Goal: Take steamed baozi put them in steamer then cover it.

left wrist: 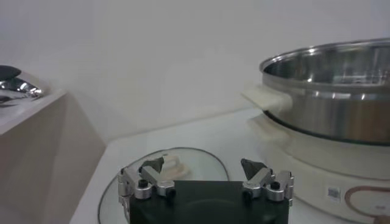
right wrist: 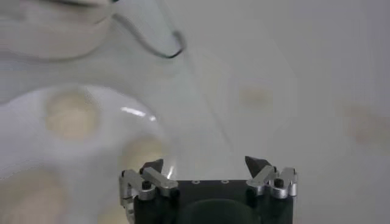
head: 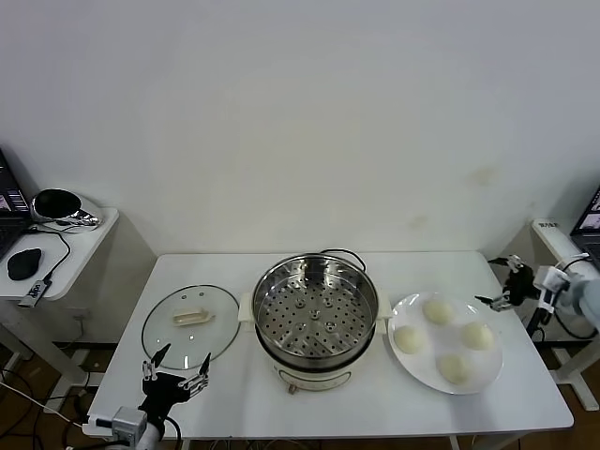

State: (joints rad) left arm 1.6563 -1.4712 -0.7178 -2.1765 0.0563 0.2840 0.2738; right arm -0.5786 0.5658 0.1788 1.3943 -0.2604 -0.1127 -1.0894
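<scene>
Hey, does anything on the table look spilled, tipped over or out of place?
Nothing stands out. The steamer sits upright mid-table, the cover lies flat to its left, and four baozi rest on the plate to its right. No spills.

You have the steamer (head: 316,322) at the middle of the table (head: 234,394), with the tray inside it. To its left the cover (head: 190,322) lies flat on the table, close beside the steamer's handle. To its right sits a plate (head: 424,373), just beside the steamer, and the four baozi (head: 438,310) rest on it apart from one another. Your left gripper (head: 175,369) hangs at the table's near edge, just in front of the cover. Your right gripper (head: 503,287) sits off the plate's far right rim, possibly just past the table edge. A side table (head: 70,258) stands further left, well apart.
</scene>
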